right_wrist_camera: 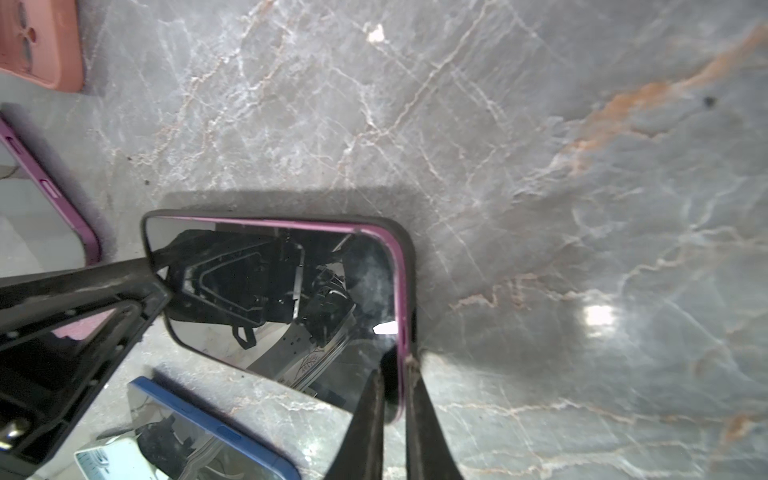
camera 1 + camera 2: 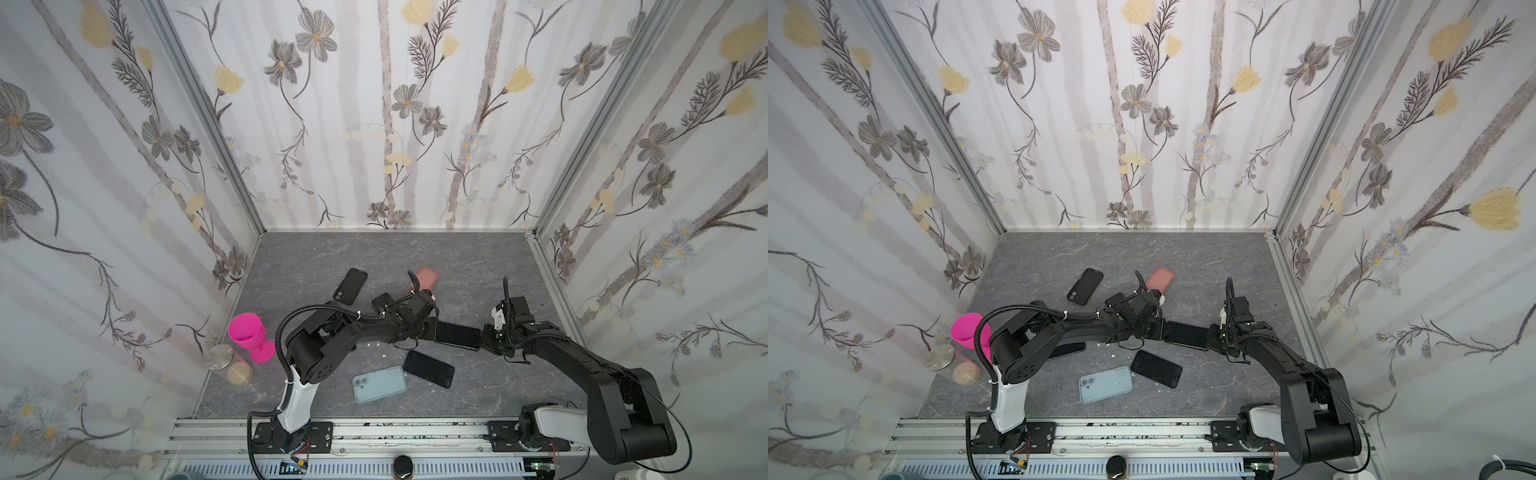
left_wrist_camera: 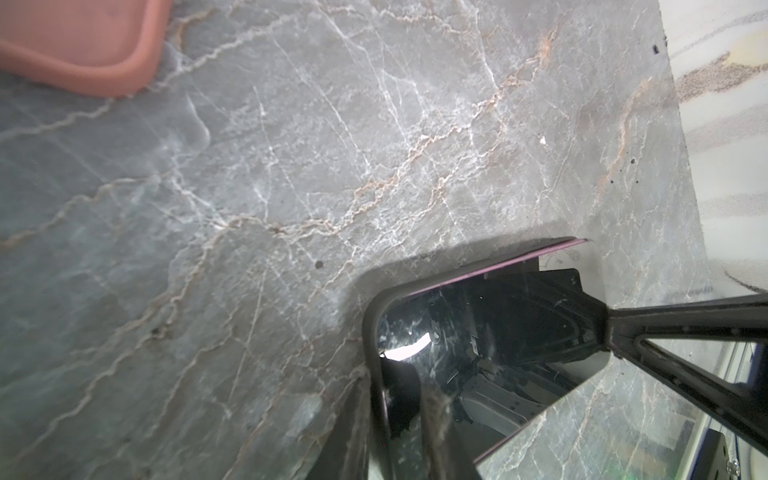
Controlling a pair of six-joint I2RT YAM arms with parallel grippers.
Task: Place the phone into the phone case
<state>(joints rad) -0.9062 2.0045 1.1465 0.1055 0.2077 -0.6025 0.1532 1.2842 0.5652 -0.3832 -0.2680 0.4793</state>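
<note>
One grip on phone, seating looks unfinished

Phone is mid-table between the arms, purple rim showing inside black case. By its shadow it seems partly lifted. Left fingers stand part open around one end. Right fingers, nearly closed, pinch the opposite end. Risks: the thin edge pinch slips, or an uneven squeeze pops a corner out. A drop would land near spare phone on table.
</note>
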